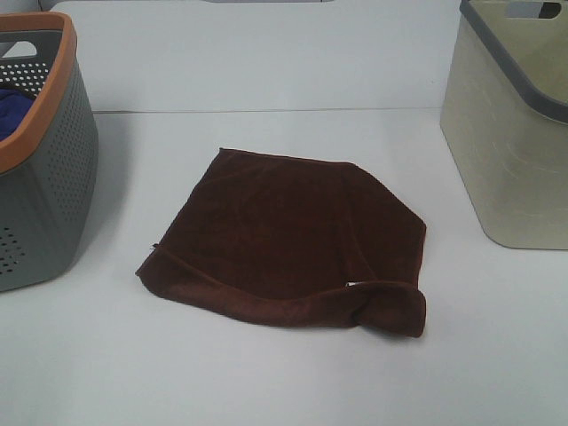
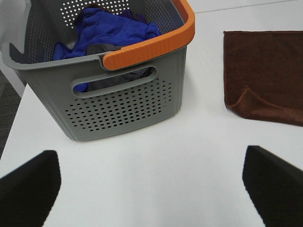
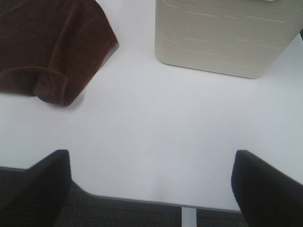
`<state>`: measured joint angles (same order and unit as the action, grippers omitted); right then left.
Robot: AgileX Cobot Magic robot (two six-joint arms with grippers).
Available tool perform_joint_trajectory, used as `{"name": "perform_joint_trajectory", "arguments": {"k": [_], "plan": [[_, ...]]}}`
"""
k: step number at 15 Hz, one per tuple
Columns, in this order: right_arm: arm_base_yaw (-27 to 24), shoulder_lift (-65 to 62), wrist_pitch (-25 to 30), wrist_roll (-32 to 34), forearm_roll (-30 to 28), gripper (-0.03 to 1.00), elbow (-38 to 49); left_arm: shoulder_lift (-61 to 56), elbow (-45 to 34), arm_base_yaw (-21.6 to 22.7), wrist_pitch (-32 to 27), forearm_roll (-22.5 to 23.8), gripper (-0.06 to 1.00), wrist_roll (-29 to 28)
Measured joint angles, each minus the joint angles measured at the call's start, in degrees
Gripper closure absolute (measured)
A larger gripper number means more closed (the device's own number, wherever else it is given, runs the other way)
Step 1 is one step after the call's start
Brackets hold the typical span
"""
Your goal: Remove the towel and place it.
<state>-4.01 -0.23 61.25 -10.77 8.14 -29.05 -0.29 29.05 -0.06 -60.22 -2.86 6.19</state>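
Note:
The dark brown towel (image 1: 288,241) lies flat on the white table in the middle of the exterior high view, its near right corner folded over. It also shows in the left wrist view (image 2: 265,75) and the right wrist view (image 3: 47,47). Neither gripper shows in the exterior high view. My left gripper (image 2: 151,189) is open and empty above the table's near left edge, apart from the towel. My right gripper (image 3: 151,189) is open and empty over the table's near right edge, apart from the towel.
A grey perforated basket with an orange rim (image 1: 40,169) (image 2: 128,104) stands at the left and holds a blue cloth (image 2: 109,28). A beige basket with a grey rim (image 1: 510,124) (image 3: 222,38) stands at the right.

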Motion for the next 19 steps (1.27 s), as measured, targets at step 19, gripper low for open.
{"name": "perform_joint_trajectory", "arguments": {"k": [19], "plan": [[0.0,0.0,0.0,0.57,0.97,0.07,0.0,-0.06,0.0,0.0,0.0,0.0,-0.05,0.0]]}}
